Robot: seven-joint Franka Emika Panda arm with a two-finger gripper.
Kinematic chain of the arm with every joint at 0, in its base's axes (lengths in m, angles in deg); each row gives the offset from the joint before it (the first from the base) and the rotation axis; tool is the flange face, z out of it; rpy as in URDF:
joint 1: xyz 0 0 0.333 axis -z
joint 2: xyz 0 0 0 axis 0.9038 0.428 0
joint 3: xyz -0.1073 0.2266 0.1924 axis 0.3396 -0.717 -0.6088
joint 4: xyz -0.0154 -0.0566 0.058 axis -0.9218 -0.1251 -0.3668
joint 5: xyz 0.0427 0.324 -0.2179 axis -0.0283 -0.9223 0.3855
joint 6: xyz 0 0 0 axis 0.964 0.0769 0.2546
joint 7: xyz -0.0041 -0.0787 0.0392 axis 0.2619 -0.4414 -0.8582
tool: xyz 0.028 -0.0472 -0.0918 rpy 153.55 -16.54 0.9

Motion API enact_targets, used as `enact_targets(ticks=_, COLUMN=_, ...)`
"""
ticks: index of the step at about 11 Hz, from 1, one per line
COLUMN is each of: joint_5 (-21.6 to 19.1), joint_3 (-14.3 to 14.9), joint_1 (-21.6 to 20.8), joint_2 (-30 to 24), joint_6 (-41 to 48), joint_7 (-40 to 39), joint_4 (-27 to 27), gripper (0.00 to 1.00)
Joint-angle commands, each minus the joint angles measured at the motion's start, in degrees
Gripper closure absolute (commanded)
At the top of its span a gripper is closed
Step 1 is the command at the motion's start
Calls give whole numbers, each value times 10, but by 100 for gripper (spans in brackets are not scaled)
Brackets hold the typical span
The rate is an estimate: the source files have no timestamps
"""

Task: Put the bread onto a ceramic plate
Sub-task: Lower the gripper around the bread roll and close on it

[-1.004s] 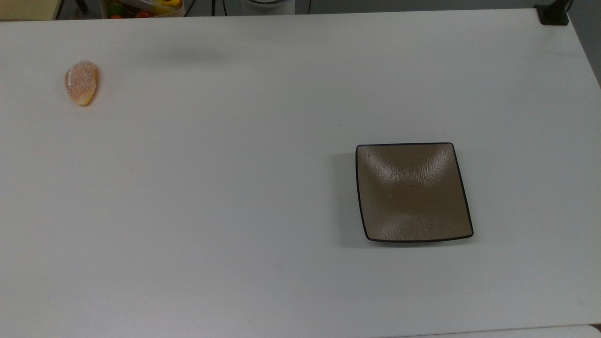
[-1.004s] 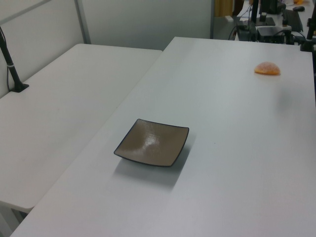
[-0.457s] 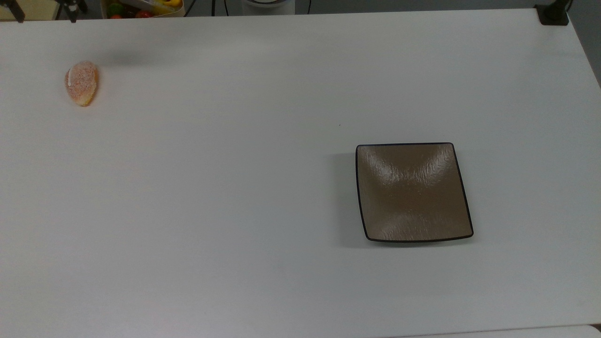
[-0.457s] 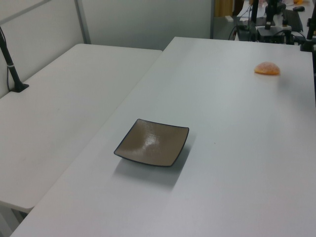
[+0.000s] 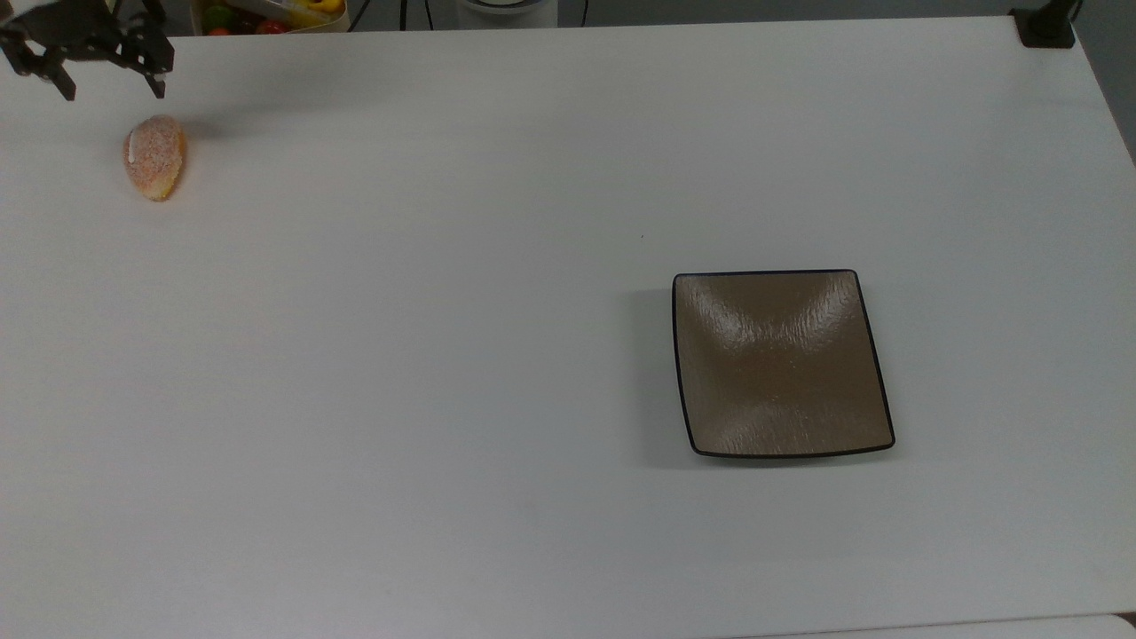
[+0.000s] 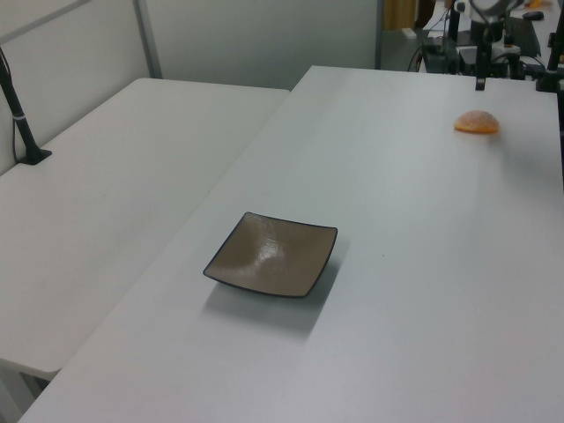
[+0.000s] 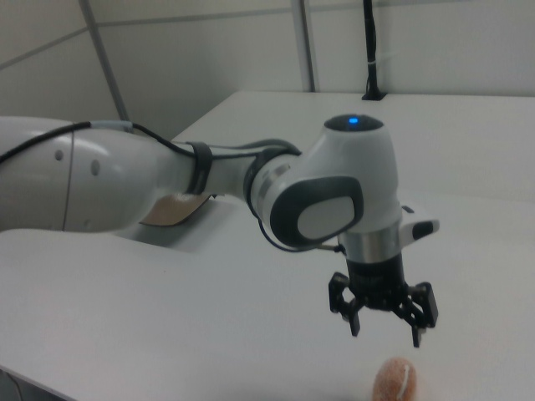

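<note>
The bread [image 5: 154, 156], a small oval orange-pink roll with a white stripe, lies on the white table near the top view's far left edge. My gripper [image 5: 113, 89] hovers open just beyond it, apart from the roll and holding nothing. In the right view the gripper [image 7: 385, 334] hangs open a little above the bread [image 7: 394, 380]. The ceramic plate [image 5: 781, 364], square, glossy brown with a black rim, sits bare at the top view's right of centre, far from the roll. In the left view the plate [image 6: 271, 254] is in front and the bread [image 6: 477, 122] far back.
A container of colourful fruit [image 5: 266, 13] stands just past the table's far edge. A black clamp [image 5: 1047, 27] grips the top view's top right corner. A second white table [image 6: 115, 176] adjoins, with a black post [image 6: 22, 115].
The gripper has come into the top view at the upper left and moved closer to the bread. Bread and plate have not moved.
</note>
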Motion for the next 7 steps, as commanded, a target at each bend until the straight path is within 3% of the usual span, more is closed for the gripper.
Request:
enact_targets(ticks=1, joint_5=27, joint_3=1, joint_1=-2, joint_2=5, joint_6=-89, joint_7=-12, joint_4=-68, gripper=0)
enact_targets(ticks=7, joint_5=44, joint_3=1, joint_1=-1, joint_2=51, joint_6=-147, joint_7=-11, joint_4=-82, gripper=0)
